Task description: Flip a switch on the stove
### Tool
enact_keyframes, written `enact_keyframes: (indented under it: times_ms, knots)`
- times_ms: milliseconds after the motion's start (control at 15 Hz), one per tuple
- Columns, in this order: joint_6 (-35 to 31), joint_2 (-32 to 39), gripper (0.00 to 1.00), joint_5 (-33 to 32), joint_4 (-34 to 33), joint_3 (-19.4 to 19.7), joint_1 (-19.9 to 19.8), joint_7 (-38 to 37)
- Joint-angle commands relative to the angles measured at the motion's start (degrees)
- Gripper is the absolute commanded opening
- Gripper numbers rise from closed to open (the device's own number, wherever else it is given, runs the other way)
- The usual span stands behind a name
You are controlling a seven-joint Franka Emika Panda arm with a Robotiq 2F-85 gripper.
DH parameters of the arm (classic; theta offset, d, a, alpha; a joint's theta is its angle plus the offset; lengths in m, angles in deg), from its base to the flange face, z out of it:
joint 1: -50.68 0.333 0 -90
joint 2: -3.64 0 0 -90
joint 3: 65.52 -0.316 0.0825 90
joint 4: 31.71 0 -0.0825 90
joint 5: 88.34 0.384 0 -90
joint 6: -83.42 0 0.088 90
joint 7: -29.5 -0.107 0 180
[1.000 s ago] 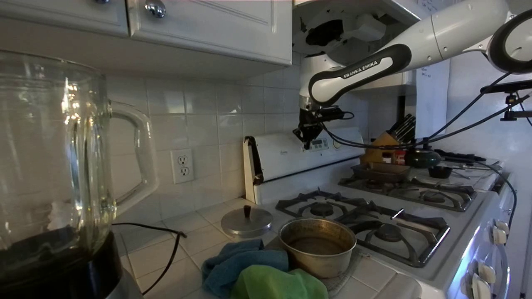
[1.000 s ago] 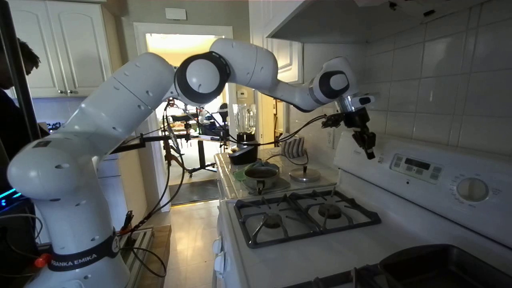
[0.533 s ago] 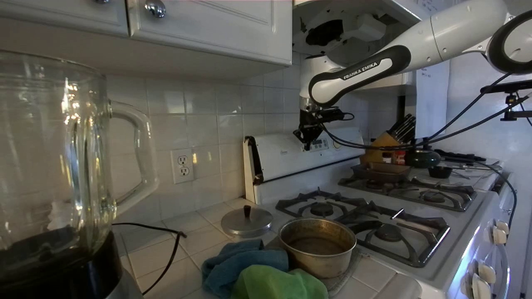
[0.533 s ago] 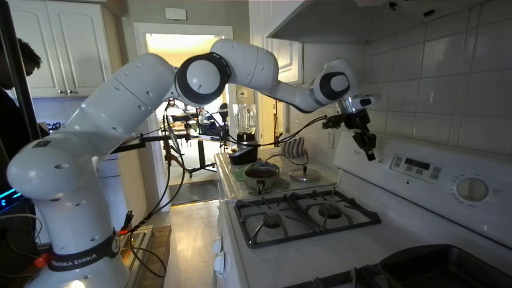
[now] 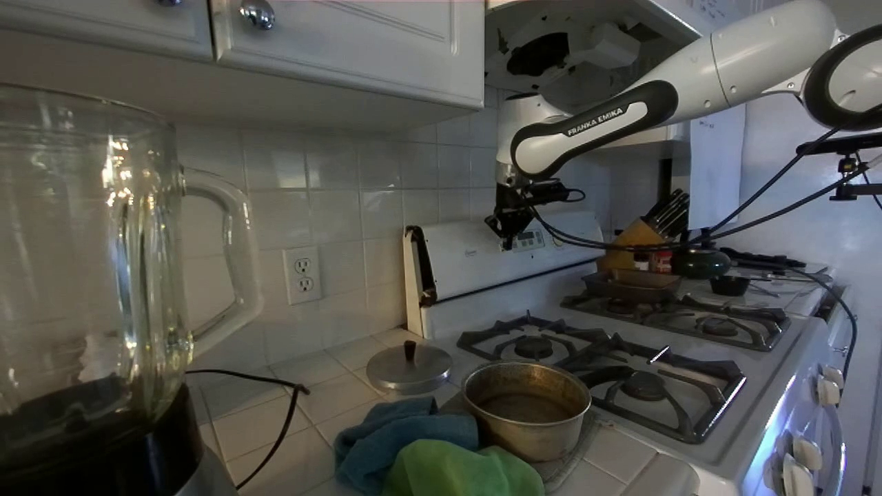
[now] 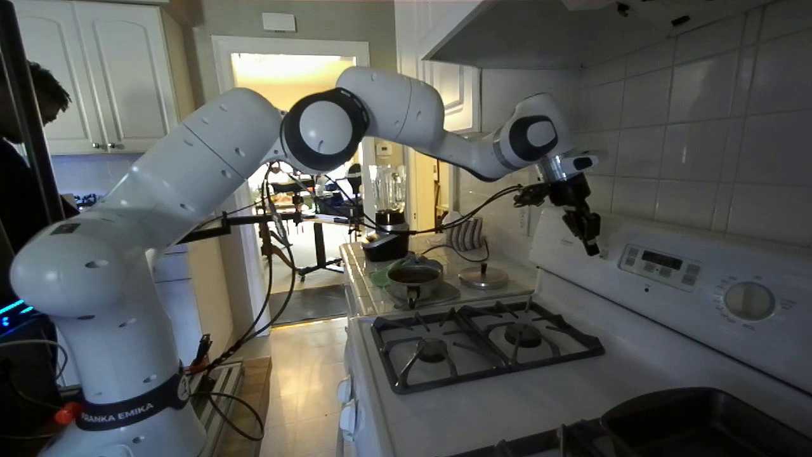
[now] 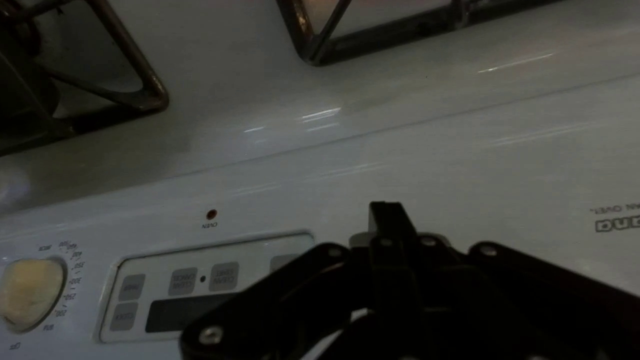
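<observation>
Elbow (image 6: 325, 127) dipped slightly, my tool (image 6: 593, 249) edged nearer stove panel (image 6: 672, 304); jaws closed together, gripping nothing; I judge flip attempt near.

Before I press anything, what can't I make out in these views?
Wrist view: grey patch on the panel, mostly hidden by the gripper; can't tell what it is.
Wrist view: display, one end behind the gripper.
Wrist view: brand name, cut by the right edge.
In an exterior view: fingertips, too small and dark to tell whether they touch the panel.
</observation>
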State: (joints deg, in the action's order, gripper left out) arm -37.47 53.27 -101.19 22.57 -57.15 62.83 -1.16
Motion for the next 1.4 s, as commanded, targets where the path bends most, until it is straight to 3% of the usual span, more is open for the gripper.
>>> enact_keyframes:
  times_ms: [0, 1333]
  knots:
    - [-0.07, 2.6, 0.0, 1.55, -4.01, -0.75, -0.98, 0.82]
    - [-1.49, 5.41, 0.0, 1.06, -7.25, -1.4, -1.97, 0.56]
